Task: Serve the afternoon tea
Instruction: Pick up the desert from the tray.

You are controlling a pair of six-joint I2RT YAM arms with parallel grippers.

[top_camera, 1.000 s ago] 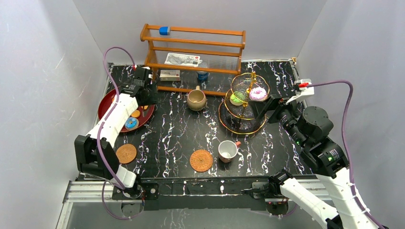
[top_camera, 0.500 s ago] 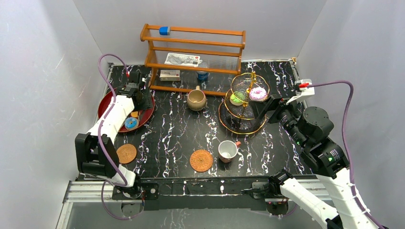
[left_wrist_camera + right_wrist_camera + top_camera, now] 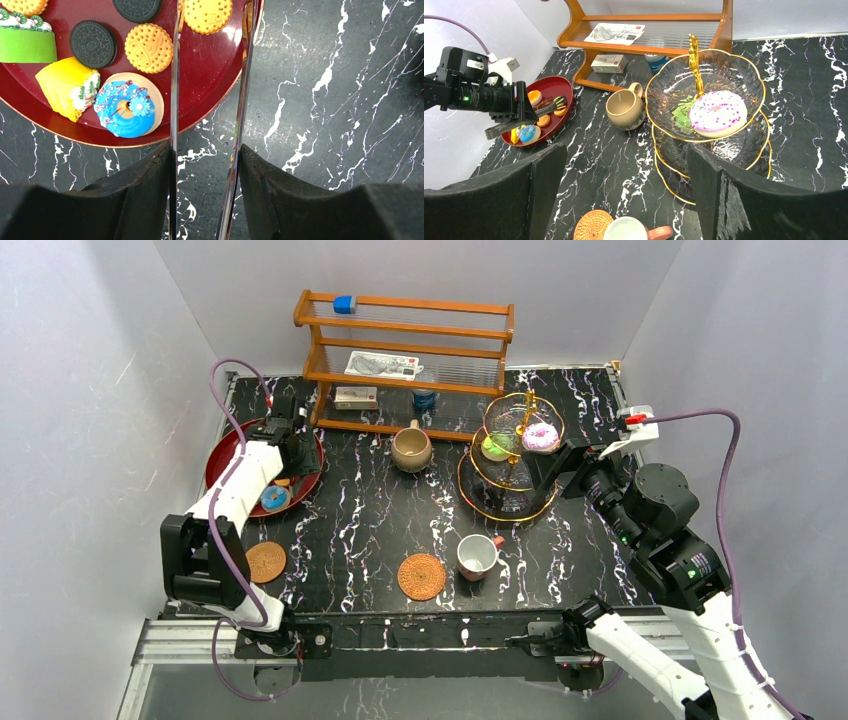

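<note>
My left gripper (image 3: 291, 448) is shut on metal tongs (image 3: 173, 75) and hovers over the right edge of a red tray (image 3: 222, 455). The tong blades stand apart with nothing between them, and their tips are out of the left wrist view. On the tray (image 3: 205, 75) lie a blue doughnut (image 3: 125, 107), a yellow cake slice (image 3: 67, 87), a green cake (image 3: 27, 42) and several biscuits. My right gripper (image 3: 626, 155) is open and empty beside the gold-rimmed glass stand (image 3: 510, 510), which holds a pink doughnut (image 3: 717, 112) and a green piece (image 3: 494, 447). The tan mug (image 3: 410, 449) stands mid-table.
The white red-handled cup (image 3: 477, 556) stands next to one woven coaster (image 3: 421, 576); the other coaster (image 3: 264, 562) lies near the left front. A wooden rack (image 3: 405, 340) with boxes and a can stands at the back.
My left arm has swung left and down with the tongs, from the tray's far right side to over its right edge. The right arm has not moved.
</note>
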